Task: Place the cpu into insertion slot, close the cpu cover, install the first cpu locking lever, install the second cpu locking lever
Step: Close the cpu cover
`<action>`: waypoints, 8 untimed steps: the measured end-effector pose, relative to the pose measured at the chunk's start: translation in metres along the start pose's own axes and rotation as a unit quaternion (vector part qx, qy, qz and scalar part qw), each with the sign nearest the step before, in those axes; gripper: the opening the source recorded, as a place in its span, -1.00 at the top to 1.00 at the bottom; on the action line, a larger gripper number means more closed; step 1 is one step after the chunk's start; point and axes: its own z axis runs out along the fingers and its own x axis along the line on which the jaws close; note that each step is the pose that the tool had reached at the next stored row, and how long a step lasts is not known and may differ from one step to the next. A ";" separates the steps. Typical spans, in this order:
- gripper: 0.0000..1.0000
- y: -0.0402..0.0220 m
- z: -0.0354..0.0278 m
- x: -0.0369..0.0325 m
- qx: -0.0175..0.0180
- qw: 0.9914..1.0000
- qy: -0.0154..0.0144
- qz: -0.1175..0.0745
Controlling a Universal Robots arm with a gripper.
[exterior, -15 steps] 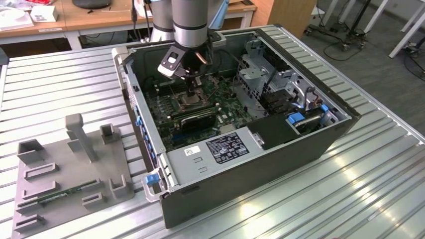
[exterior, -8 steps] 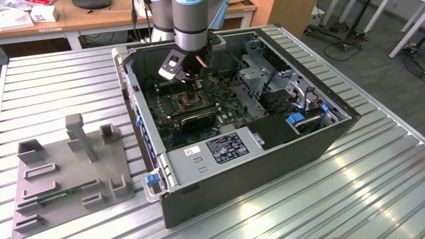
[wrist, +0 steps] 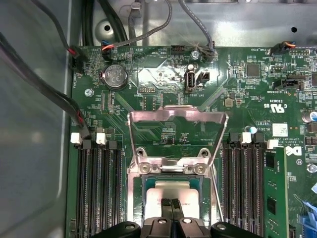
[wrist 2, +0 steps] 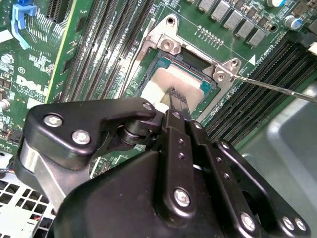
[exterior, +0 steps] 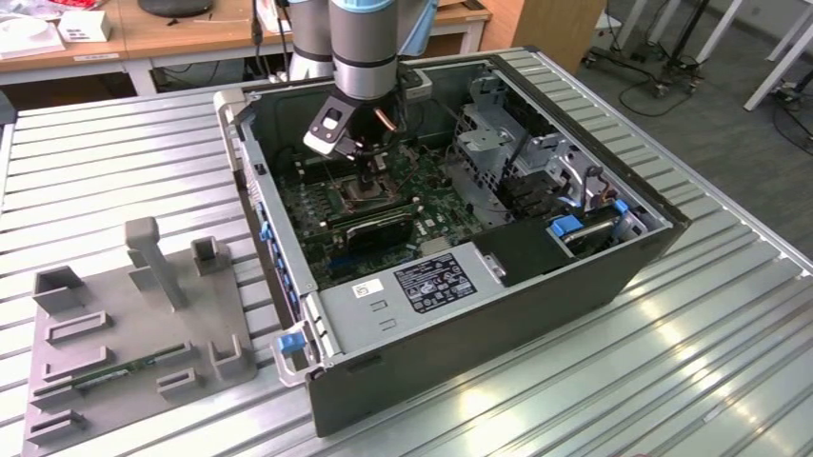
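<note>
– Where's the cpu (wrist 2: 161, 82)?
– Lying in the slot (wrist 2: 184, 60); the cover (wrist: 177, 115) is hinged open.
– And the gripper (wrist 2: 177, 96)?
– Fingers pinched together, holding nothing, tips right at the cpu's top.

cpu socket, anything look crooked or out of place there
Nothing looks damaged or askew. The cpu lies square in the insertion slot; the cpu cover stands swung open and a locking lever juts free, simply not yet closed. The end effector, shut, sits over the cpu's top.
</note>
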 end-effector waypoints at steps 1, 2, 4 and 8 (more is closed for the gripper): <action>0.79 -0.0001 0.0004 -0.0001 0.000 1.000 0.000 0.000; 0.79 -0.0001 0.0007 -0.0001 0.000 1.000 0.000 0.000; 0.79 -0.0001 0.0009 -0.0001 0.000 1.000 0.000 0.000; 0.79 -0.0001 0.0011 0.0000 0.000 1.000 0.000 0.000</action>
